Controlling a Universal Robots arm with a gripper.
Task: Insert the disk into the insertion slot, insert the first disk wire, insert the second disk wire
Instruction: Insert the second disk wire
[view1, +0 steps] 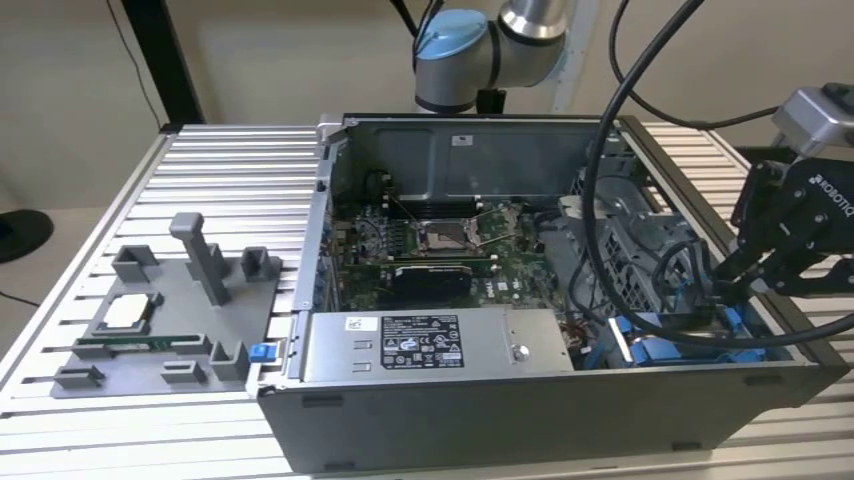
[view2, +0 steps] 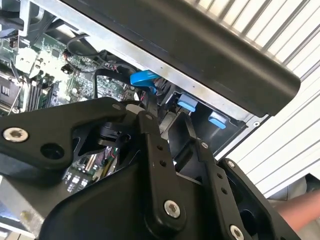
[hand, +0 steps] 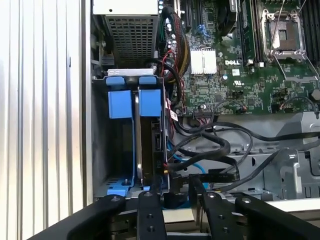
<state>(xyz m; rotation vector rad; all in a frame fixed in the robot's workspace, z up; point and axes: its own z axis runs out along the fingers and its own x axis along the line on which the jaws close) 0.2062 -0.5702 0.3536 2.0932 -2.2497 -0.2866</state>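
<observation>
Blue-framed, the disk (hand: 150, 145) stands on edge inside the insertion slot (hand: 100, 150) at lower left of your first wrist view. Your gripper (hand: 175, 192) hangs just behind it, fingers (hand: 150, 210) narrowly parted around black wires (hand: 210, 150), gripping nothing visible.

A white printed label (view1: 420, 343) lies on the grey power-supply box (view1: 521, 352), its small print illegible. White lettering marks the black body of the claw (view1: 717, 288) and the green circuit board (hand: 235, 80).
</observation>
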